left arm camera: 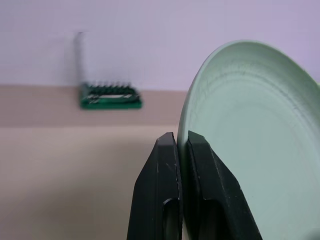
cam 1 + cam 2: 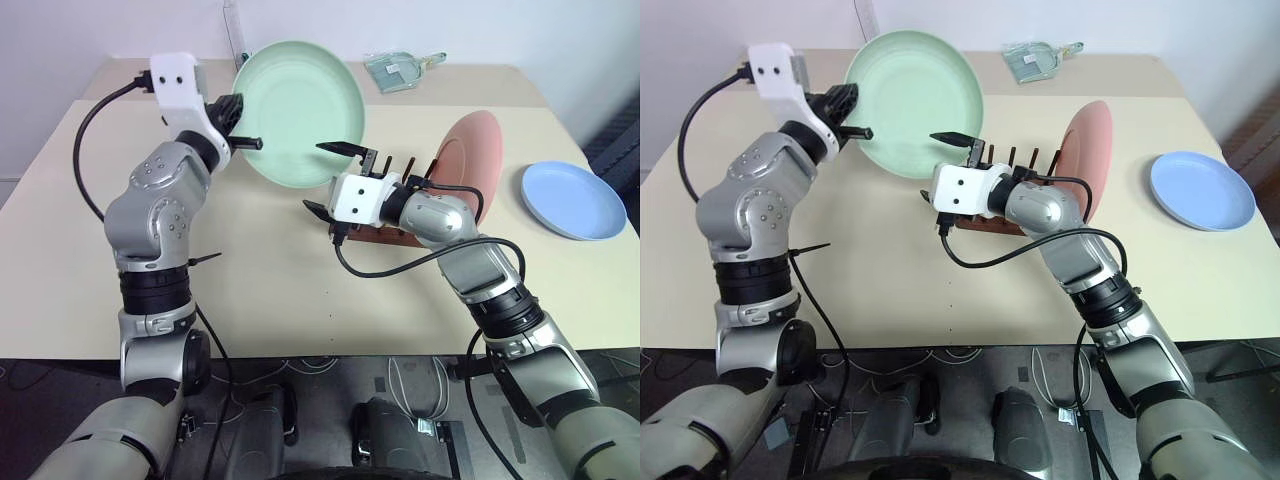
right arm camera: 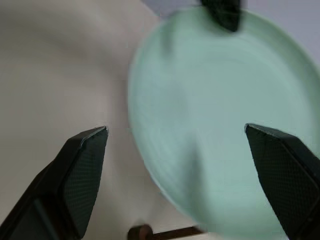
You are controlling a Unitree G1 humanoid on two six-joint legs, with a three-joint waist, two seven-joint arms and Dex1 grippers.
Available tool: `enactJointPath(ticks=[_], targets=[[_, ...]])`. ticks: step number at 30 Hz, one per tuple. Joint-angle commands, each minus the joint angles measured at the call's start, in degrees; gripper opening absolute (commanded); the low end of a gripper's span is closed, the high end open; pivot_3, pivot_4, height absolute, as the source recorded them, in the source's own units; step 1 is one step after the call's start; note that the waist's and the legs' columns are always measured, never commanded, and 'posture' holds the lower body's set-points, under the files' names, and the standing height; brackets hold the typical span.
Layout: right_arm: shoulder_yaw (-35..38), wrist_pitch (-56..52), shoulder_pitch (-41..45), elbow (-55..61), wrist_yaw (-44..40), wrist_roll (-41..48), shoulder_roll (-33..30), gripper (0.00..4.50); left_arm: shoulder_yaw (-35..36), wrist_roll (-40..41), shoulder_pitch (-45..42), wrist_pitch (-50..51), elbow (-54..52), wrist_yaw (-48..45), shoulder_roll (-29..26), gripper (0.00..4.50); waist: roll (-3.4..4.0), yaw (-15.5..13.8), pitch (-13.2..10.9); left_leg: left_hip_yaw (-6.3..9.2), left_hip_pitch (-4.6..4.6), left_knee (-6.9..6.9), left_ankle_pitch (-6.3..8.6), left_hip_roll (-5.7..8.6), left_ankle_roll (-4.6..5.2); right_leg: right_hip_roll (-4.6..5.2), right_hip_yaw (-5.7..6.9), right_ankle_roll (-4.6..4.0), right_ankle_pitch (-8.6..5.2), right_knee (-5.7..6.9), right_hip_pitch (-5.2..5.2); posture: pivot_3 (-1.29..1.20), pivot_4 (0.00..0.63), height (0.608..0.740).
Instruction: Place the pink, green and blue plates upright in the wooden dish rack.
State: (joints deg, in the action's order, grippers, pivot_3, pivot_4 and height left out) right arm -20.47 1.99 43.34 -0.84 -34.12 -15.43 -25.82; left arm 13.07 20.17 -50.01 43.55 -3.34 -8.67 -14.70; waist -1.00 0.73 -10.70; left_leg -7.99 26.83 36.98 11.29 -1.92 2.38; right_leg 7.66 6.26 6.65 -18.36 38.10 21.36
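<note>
One rim grip: green plate pinched by left fingers; right fingers wide, empty; edge should be aligned between rack pegs.

Lab: cables under a table.

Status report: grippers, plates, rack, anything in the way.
Left gripper shut on green plate, held up. Right gripper open beside it. Pink plate upright in dish rack; blue plate flat on table. Nothing blocking.
</note>
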Motion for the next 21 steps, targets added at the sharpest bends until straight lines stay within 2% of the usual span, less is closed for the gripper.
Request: enactJointPath(ticks=[1,5,7,9,15,21], targets=[[-0.12,2.62,1.21,-1.13,2.48,-3.66,0.29,4.50,-0.10,1.48,-1.88,-1.05,-1.63,-0.87,0.20,0.05,0.00,0.09,0.00,0.00,-0.01,0.00,0.00,0.00,0.00,-0.01,0.00,0.00,0.00,0.01,0.00,0.00,0.150,0.736],[-0.51,4.06,1.73,-3.29,4.33,-7.02,0.42,4.50,-0.39,2.27,-1.79,-0.71,-2.36,-1.09,0.45,0.05,0.00,0.31,0.00,0.00,-0.05,0.01,-0.01,-0.02,-0.01,-0.02,0.00,0.00,0.00,0.06,-0.01,0.00,0.150,0.736],[-0.70,4.89,1.88,-4.32,5.07,-8.54,0.16,3.94,-0.20,3.06,-1.67,-0.18,-3.08,-1.10,0.50,0.00,0.01,0.28,0.00,0.00,-0.04,0.01,-0.01,-0.02,-0.01,-0.02,0.00,0.00,0.00,0.05,-0.01,0.00,0.150,0.736],[-0.95,5.84,2.05,-5.43,5.44,-9.96,-0.19,3.14,-0.06,3.68,-1.52,0.06,-3.52,-1.19,0.46,0.00,0.01,0.26,0.00,0.00,-0.04,0.02,-0.01,-0.02,-0.01,-0.02,0.00,0.00,0.00,0.05,-0.01,0.00,0.150,0.736],[-0.78,7.57,2.39,-6.69,6.08,-11.73,0.24,0.03,-0.04,4.24,-1.15,0.52,-3.94,-0.79,0.38,0.00,0.01,0.25,0.00,0.00,-0.04,0.02,-0.01,-0.02,0.00,-0.02,0.00,0.00,0.00,0.04,-0.03,0.00,0.150,0.736],[-0.31,8.83,2.64,-7.54,6.47,-12.73,0.26,0.03,1.44,5.47,-1.52,1.05,-3.71,0.29,1.21,0.00,0.01,0.24,0.00,0.01,-0.05,0.03,-0.02,-0.02,0.00,-0.02,0.00,0.00,0.00,0.04,-0.03,0.00,0.150,0.736]])
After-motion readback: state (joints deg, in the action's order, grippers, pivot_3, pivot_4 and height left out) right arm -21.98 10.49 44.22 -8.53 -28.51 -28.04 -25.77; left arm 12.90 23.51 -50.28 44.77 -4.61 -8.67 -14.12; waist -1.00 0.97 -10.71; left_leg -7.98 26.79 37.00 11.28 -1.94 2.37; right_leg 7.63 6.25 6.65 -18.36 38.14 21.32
